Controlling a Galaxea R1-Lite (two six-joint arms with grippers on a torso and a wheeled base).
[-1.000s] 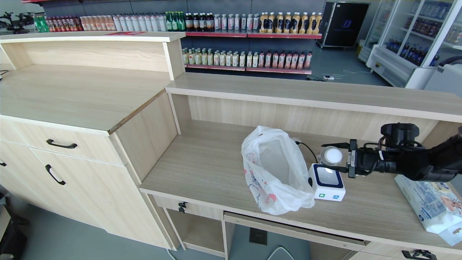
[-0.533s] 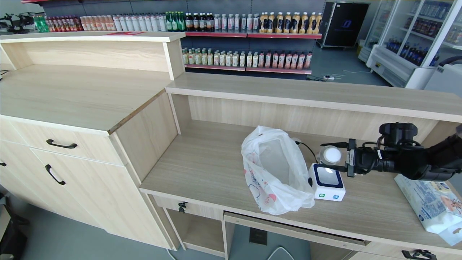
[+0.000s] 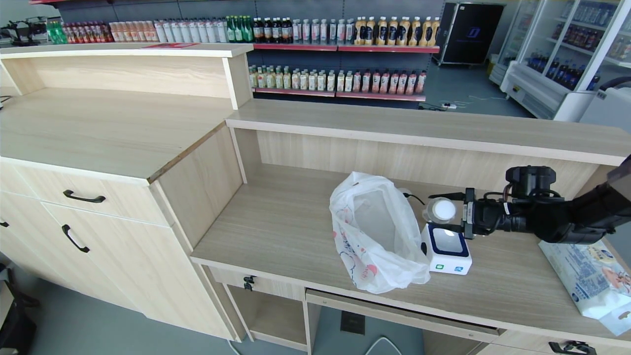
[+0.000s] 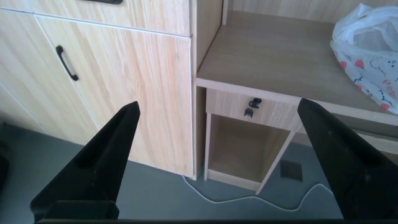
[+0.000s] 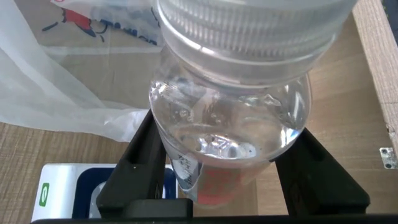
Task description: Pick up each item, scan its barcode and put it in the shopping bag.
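Note:
My right gripper is shut on a clear plastic bottle with a white cap, held upright just above the white barcode scanner on the counter. In the right wrist view the bottle sits between the black fingers, with the scanner below and the bag beyond. The white shopping bag stands open just left of the scanner. My left gripper hangs open higher than the counter, facing the drawer front and cabinet doors, holding nothing.
A blue-and-white packet lies at the counter's right end. A raised wooden ledge runs behind the work surface, and a taller cabinet stands to the left. A black cable runs behind the scanner.
My right gripper has carried the bottle a little to the left, toward the bag. The bag, scanner and packet have stayed put.

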